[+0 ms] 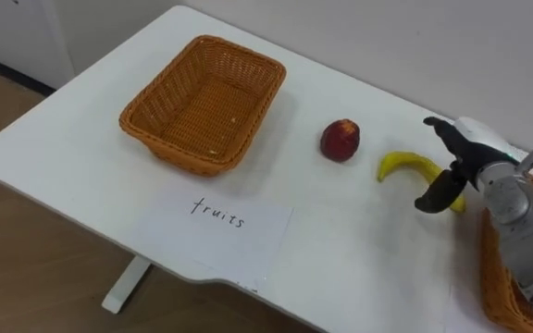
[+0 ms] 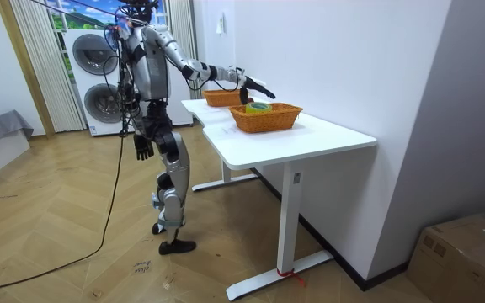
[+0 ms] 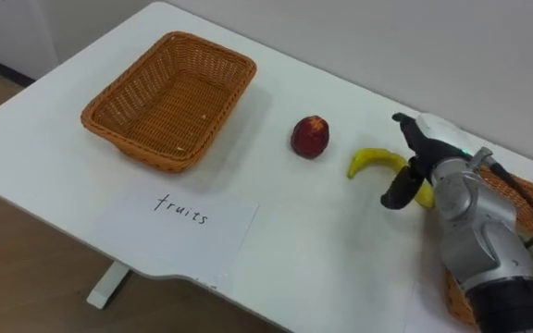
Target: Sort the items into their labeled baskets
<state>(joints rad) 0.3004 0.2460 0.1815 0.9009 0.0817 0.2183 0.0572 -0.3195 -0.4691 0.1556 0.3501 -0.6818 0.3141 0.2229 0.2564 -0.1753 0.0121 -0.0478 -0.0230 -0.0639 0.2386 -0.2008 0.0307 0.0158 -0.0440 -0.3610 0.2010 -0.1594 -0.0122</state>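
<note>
Right hand, fingers spread, hangs over the banana, probably lining up a grab for the left basket.

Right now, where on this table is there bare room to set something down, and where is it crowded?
Free: the table between the empty basket and the red fruit, and the front strip right of the paper label. Crowded: the right end, where the right hand hangs open over the banana beside the second basket.
</note>
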